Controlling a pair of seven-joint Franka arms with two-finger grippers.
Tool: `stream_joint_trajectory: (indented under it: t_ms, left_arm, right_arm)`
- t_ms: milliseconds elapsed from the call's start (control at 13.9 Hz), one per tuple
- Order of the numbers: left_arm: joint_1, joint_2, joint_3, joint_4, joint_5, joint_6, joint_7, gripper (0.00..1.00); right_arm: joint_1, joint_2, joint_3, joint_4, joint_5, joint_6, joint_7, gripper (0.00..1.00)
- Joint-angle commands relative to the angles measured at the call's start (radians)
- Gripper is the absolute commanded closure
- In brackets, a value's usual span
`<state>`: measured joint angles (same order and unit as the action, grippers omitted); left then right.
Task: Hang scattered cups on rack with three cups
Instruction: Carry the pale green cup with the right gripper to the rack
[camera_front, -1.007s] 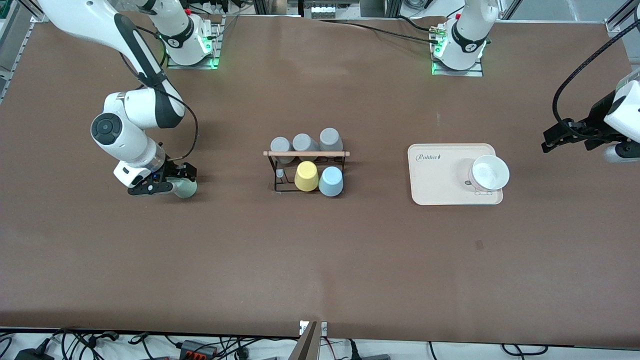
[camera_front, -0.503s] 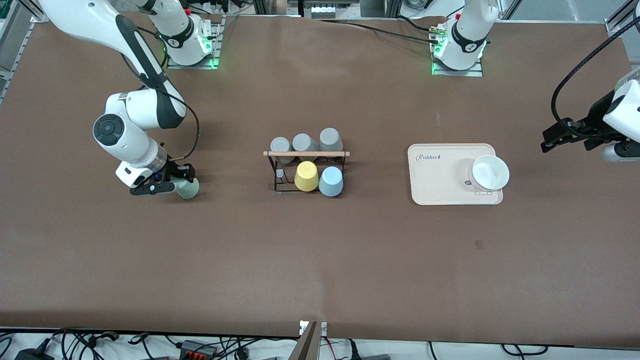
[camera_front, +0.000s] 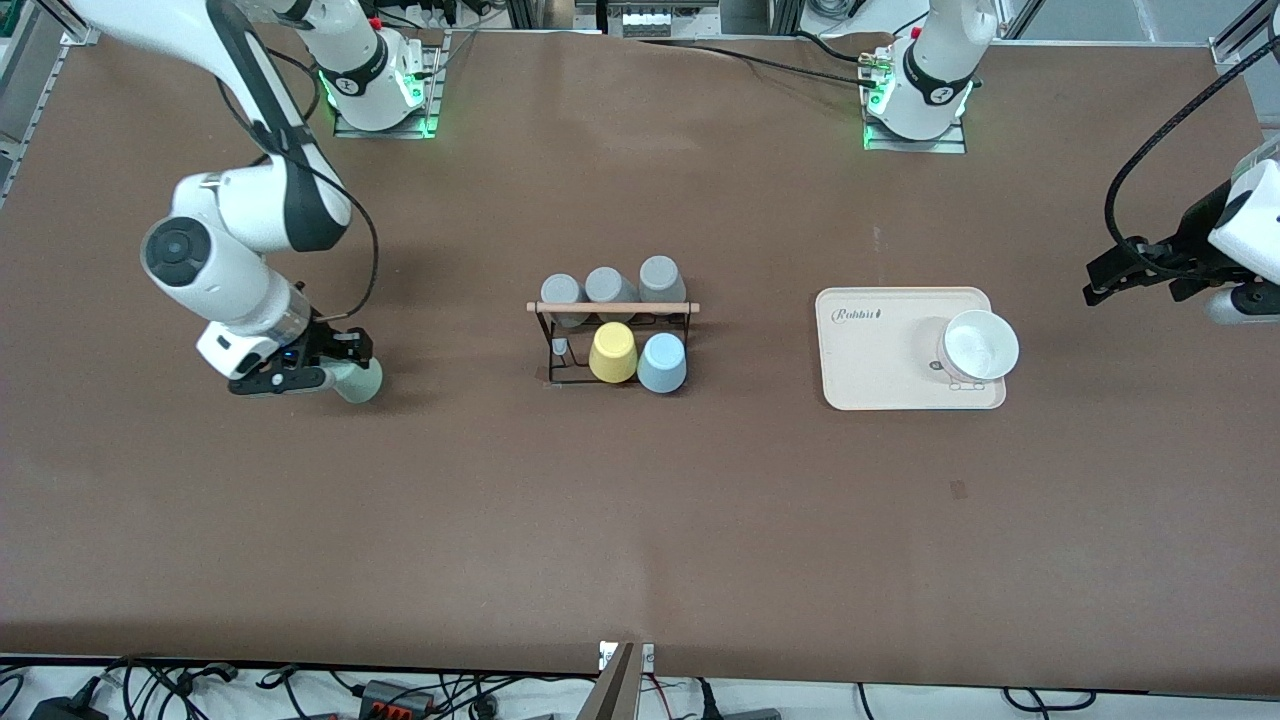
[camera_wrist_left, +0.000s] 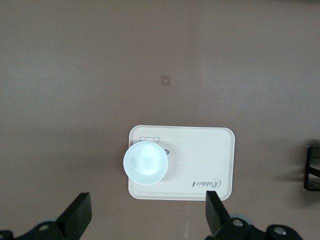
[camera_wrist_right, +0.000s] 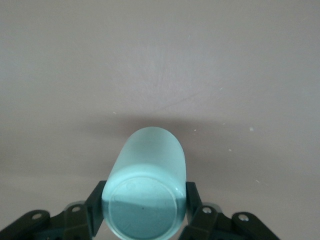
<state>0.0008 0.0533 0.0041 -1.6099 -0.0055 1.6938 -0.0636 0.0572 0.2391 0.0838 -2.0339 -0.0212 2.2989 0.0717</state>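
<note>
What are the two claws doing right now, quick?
Right gripper: shut on the green cup, toward the right arm's end of the table.
Left gripper: open, holding nothing, waiting above the tray.

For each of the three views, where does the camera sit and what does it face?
Front view: high across the table, facing both arms, the rack and the table.
Left wrist view: on the left arm, looking down past the open left claw at the cream tray, shared with the front view.
Right wrist view: on the right arm, facing the right claw gripping the green cup.
</note>
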Motion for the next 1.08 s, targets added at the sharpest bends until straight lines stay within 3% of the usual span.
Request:
stream_joint_trajectory:
  t_ms: [0, 144, 503, 1007]
  left_arm:
    - [0.005, -0.016, -0.009, -0.010, 0.013, 0.006, 0.013, 0.00]
    - [0.007, -0.016, -0.006, -0.010, 0.013, 0.006, 0.013, 0.00]
    - [0.007, -0.015, -0.003, -0.008, 0.013, 0.009, 0.013, 0.00]
    - [0.007, -0.013, 0.001, -0.008, 0.013, 0.010, 0.013, 0.00]
  right_arm:
    - [0.035, -0.030, 0.054, 0.151, 0.010, -0.181, 0.156, 0.88]
    - [0.081, -0.017, 0.097, 0.251, 0.012, -0.223, 0.343, 0.88]
    - [0.254, 0.109, 0.100, 0.432, 0.030, -0.223, 0.660, 0.88]
    - [0.337, 0.187, 0.100, 0.459, 0.044, -0.202, 0.740, 0.88]
